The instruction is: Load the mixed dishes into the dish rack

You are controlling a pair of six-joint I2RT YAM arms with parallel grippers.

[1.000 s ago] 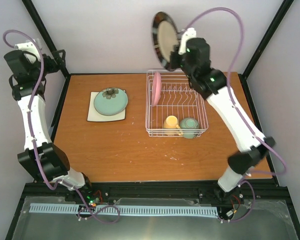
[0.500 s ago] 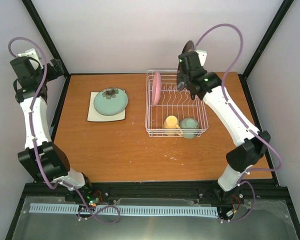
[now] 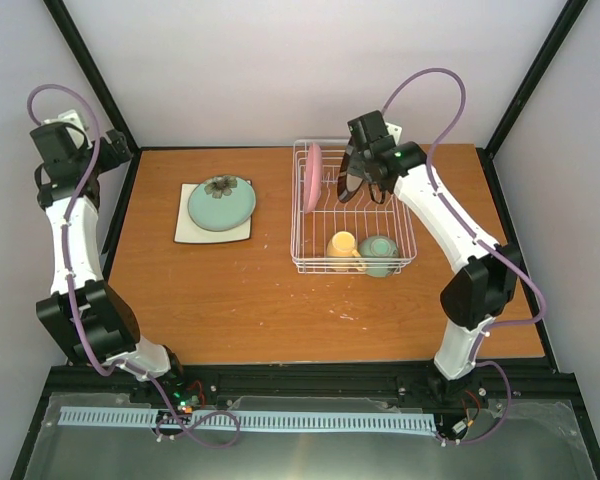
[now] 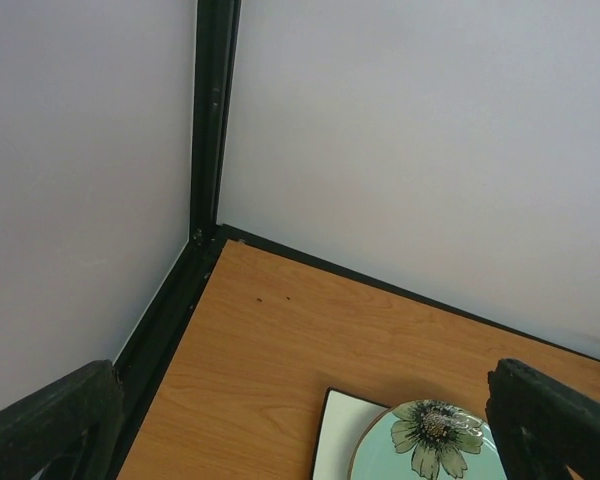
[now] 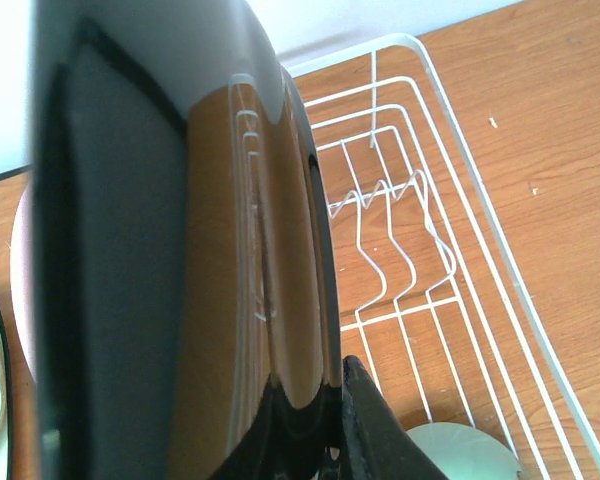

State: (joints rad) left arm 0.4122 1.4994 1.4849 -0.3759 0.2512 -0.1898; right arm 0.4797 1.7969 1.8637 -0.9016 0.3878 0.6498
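Right gripper (image 3: 355, 178) tight on upright black-rimmed plate (image 5: 180, 250), seemingly just above dish rack (image 3: 400, 215); left gripper (image 3: 116, 149) wide.

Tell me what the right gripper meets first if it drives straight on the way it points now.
Most likely the upright prongs of the dish rack. The right gripper points down into it, so the black-rimmed plate it holds would touch there first, beside the pink plate. Depth is uncertain.
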